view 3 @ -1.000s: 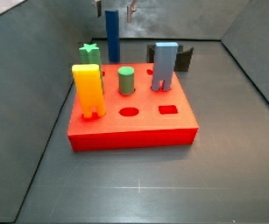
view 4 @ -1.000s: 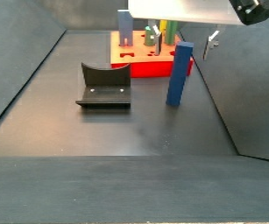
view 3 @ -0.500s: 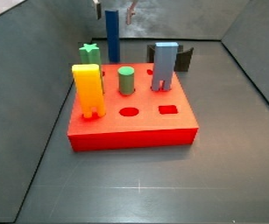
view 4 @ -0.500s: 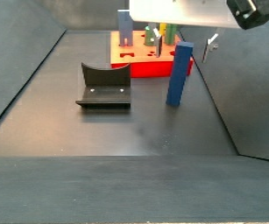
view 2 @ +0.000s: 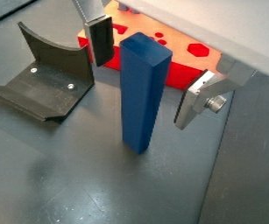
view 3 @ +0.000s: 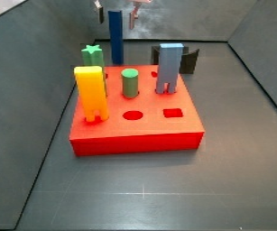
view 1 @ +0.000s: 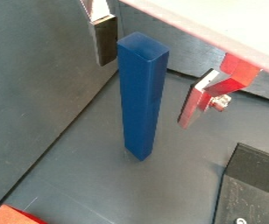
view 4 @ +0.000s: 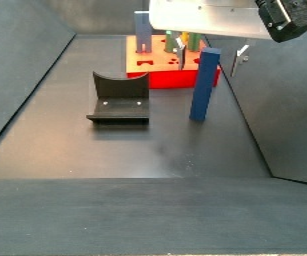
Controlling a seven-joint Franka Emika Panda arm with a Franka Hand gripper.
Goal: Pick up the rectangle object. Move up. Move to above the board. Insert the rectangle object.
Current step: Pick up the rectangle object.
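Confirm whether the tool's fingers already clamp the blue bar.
No: in a wrist view, gaps show between the tool fingers and the standing blue bar.

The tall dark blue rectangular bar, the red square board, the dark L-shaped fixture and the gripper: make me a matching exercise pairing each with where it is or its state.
Things:
1. tall dark blue rectangular bar
2. flat red square board with holes
3. dark L-shaped fixture
4. gripper

Places or states:
A. carries the yellow-orange, green and grey-blue pegs
B. open, one silver finger on each side of the bar
C. stands upright on the dark floor, off the board
D. sits empty on the floor beside the bar

Pairs: 1-C, 2-A, 3-D, 4-B
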